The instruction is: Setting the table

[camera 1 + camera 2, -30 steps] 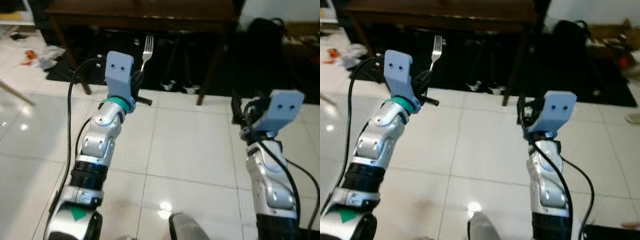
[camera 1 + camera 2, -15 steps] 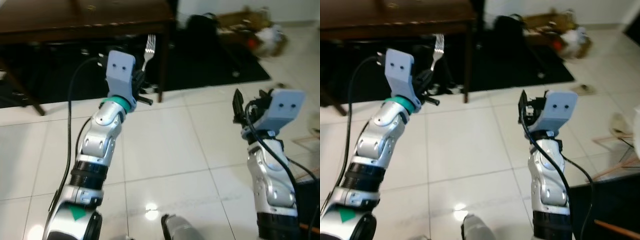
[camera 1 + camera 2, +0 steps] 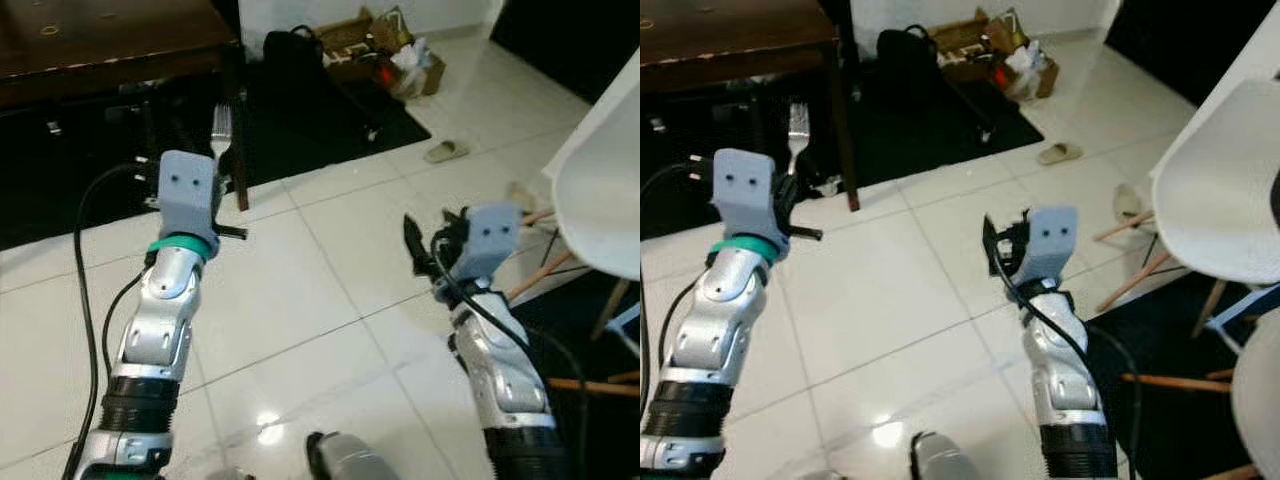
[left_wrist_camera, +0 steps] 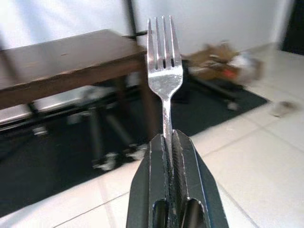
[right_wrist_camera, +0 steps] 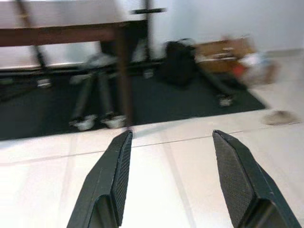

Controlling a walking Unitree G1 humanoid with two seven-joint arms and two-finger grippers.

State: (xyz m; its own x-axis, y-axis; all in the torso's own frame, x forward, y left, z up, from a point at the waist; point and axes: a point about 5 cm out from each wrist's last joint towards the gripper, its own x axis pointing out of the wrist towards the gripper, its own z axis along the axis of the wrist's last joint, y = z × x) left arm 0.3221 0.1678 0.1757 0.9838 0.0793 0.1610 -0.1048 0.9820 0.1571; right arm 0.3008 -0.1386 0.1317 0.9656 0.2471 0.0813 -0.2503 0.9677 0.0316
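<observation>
A silver fork (image 4: 164, 71) stands upright, tines up, with my left gripper (image 4: 170, 137) shut on its handle. From the head camera the fork (image 3: 221, 130) rises above my raised left arm, in front of the dark wooden table (image 3: 100, 45). My right gripper (image 5: 171, 156) is open with nothing between its fingers, held over the white tiled floor. It sits at the end of my raised right arm (image 3: 420, 245).
A white chair (image 3: 1220, 200) with wooden legs stands close on the right. A black bag (image 3: 290, 50), cardboard boxes (image 3: 365, 30) and a dark rug (image 3: 330, 110) lie beyond the table's leg (image 3: 235, 130). A slipper (image 3: 448, 151) lies on the tiles.
The whole view has swung to the right: the table has slid off to the left and the white chair has come into sight. Both arms have moved, fork still gripped.
</observation>
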